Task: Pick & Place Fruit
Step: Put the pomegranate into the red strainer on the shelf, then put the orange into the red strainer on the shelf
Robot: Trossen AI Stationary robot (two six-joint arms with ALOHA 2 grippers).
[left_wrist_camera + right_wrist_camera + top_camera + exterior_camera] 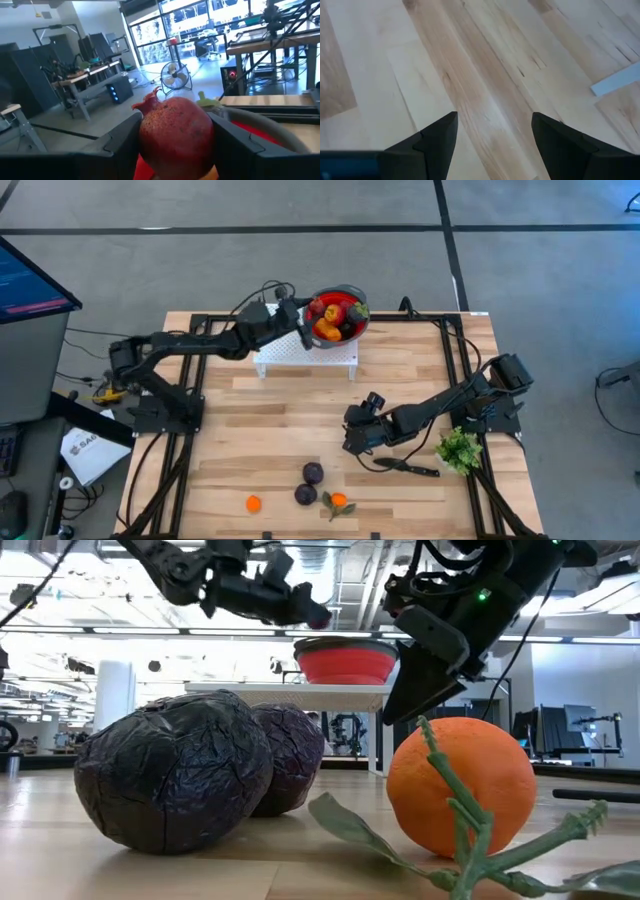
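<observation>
Gripping a pomegranate (176,134), left tool (177,145); no legible writing.

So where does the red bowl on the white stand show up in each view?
High view: red bowl at the table's far edge, centre, on the white stand; left claw at its rim.
Low view: centre background, above the stand top.
Left wrist view: red interior low, behind the held pomegranate.
Right wrist view: not in it.
Shared landmark: the white stand.
</observation>
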